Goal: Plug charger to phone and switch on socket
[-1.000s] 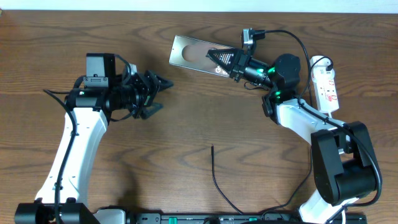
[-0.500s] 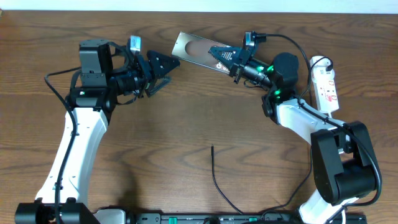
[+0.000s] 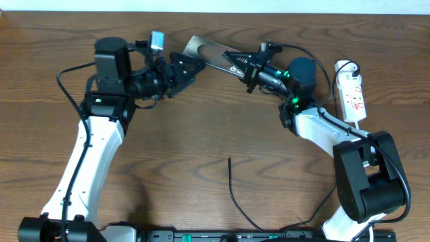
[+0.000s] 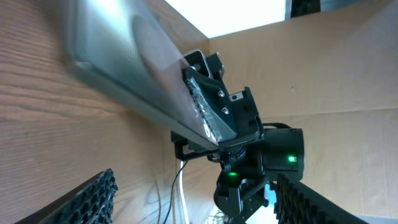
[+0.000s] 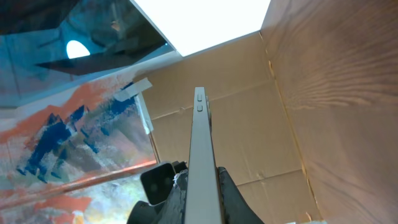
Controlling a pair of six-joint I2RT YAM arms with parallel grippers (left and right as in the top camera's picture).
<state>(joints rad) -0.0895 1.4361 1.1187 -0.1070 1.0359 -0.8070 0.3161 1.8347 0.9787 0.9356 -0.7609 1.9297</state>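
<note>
A dark brown wood-grain table (image 3: pixel 201 128) fills the overhead view, with a pale strip (image 3: pixel 215 5) running along its far edge. The wrist views show plain brown cardboard panels (image 4: pixel 348 74) standing around the table, with taped seams, under a bright white glare (image 4: pixel 224 12). Beside the cardboard hangs a sheet (image 5: pixel 74 137) painted in blue and orange.

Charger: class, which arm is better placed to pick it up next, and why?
Left. The left gripper is open and empty, while the right gripper is shut on the phone, holding it tilted up on edge. The charger lies loose on the table between the arms.
</note>
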